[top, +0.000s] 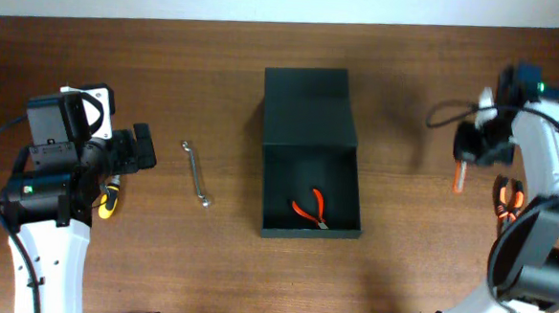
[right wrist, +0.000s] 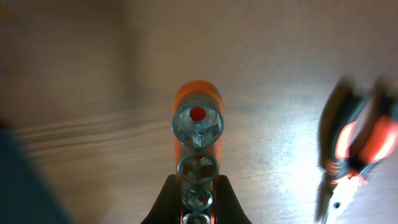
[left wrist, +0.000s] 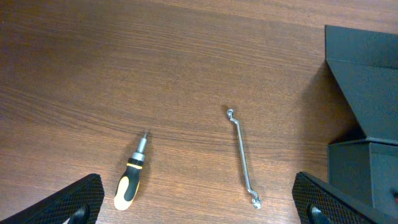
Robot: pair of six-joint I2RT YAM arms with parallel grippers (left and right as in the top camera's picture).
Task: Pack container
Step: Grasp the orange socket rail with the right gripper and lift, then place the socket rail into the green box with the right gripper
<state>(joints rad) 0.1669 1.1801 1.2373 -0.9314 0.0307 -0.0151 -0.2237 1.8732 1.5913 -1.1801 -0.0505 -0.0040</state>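
Observation:
The dark green-black container (top: 339, 227) stands open at the table's middle, its flat lid (top: 309, 105) laid back. Red-handled pliers (top: 310, 210) lie inside it. My right gripper (right wrist: 198, 199) is shut on an orange socket holder (right wrist: 197, 134) with several sockets and holds it above the table at the far right (top: 459, 174). My left gripper (left wrist: 199, 208) is open and empty above a yellow-black screwdriver (left wrist: 132, 177) and a silver wrench (left wrist: 242, 155). The container's corner shows at the right of the left wrist view (left wrist: 364, 106).
Another pair of orange-handled pliers (top: 509, 199) lies on the table at the far right, also blurred in the right wrist view (right wrist: 354, 146). In the overhead view the wrench (top: 196, 173) lies left of the container and the screwdriver (top: 109, 199) is partly under my left arm.

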